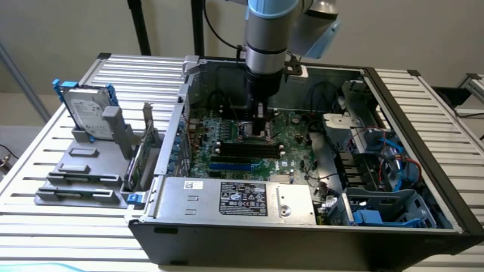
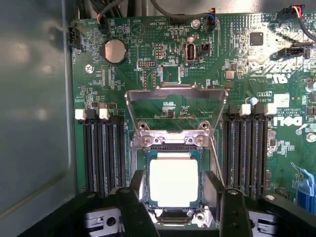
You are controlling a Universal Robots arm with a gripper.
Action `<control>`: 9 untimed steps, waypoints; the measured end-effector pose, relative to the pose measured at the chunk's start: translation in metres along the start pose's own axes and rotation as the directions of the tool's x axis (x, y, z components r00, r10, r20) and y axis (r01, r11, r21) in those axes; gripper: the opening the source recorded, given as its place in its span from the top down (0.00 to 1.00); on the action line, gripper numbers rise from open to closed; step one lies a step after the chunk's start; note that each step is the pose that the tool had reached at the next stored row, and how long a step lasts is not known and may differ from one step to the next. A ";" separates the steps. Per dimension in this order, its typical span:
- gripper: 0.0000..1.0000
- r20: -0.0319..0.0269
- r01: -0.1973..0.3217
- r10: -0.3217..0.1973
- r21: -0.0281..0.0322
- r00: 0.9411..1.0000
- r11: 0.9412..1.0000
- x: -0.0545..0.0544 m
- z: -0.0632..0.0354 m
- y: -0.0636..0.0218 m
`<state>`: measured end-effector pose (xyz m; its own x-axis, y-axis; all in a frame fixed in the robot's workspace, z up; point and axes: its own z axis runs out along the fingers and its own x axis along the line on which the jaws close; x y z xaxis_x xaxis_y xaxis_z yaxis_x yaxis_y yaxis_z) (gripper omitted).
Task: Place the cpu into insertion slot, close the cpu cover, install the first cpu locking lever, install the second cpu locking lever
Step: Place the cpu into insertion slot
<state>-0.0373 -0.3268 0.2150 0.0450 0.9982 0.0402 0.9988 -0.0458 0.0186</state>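
Note:
The cpu [image 2: 174, 182], a pale square chip, lies flat in the insertion slot [image 2: 173, 148] in the middle of the green motherboard [image 2: 148, 74]. My gripper [image 2: 175, 200] hangs low over it, open, with one dark finger [image 2: 137, 197] on each side of the chip; I cannot tell whether the pads touch its edges. The cpu cover [image 2: 175, 94], a silvery frame, stands swung up and back from its hinge beside the socket. A thin wire locking lever [image 2: 215, 153] rises along one side of the socket. In the exterior view the gripper [image 1: 259, 129] reaches down into the open computer case onto the board [image 1: 291, 156].
Black memory slots [image 2: 103, 153] flank the socket on both sides. A grey labelled power-supply box [image 1: 242, 198] fills the case's front. Cables and a blue drive cage [image 1: 386, 207] crowd the exterior view's right. A hard drive [image 1: 87, 113] stands on a grey rack at the left.

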 end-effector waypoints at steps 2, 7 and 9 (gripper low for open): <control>0.52 -0.004 0.000 0.000 0.000 1.000 1.000 -0.001 -0.0026 -0.0024; 0.76 -0.016 0.000 0.000 0.001 1.000 1.000 -0.003 -0.0089 -0.0127; 0.82 -0.020 0.000 0.000 0.001 1.000 1.000 -0.005 -0.0112 -0.0179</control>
<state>-0.0556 -0.3315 0.2256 0.0449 0.9972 0.0599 0.9988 -0.0461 0.0178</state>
